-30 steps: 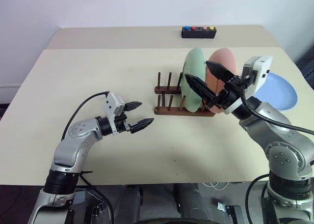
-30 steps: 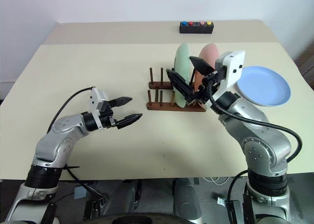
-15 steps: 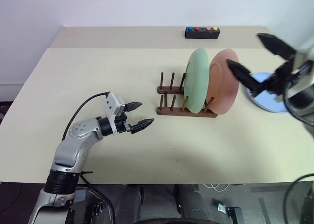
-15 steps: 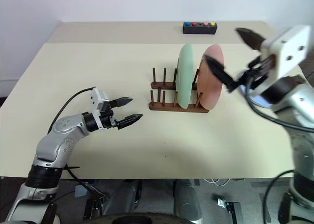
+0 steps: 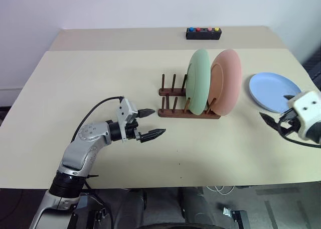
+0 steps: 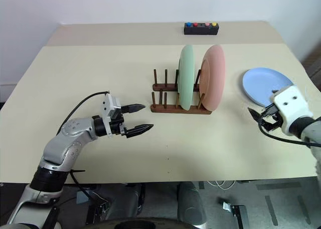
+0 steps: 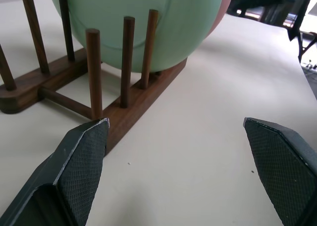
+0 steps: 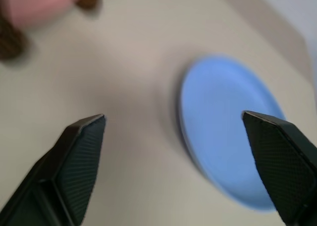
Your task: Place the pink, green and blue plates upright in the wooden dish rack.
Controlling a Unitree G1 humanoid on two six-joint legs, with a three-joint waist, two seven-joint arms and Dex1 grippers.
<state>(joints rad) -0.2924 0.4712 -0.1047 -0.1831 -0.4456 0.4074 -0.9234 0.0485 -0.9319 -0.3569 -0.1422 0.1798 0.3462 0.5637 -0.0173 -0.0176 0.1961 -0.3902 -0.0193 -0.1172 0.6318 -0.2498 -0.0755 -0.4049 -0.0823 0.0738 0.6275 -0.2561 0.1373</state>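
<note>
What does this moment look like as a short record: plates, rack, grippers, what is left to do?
green plate: upright in the rack
pink plate: upright in the rack, next to the green one
blue plate: flat on the table, right of the rack
left gripper: open, empty, near the rack's free end
right gripper: open, empty, near the blue plate
free pegs: at the rack's left end
other: black button box at the far edge
left to do: blue plate not yet in the rack
</note>
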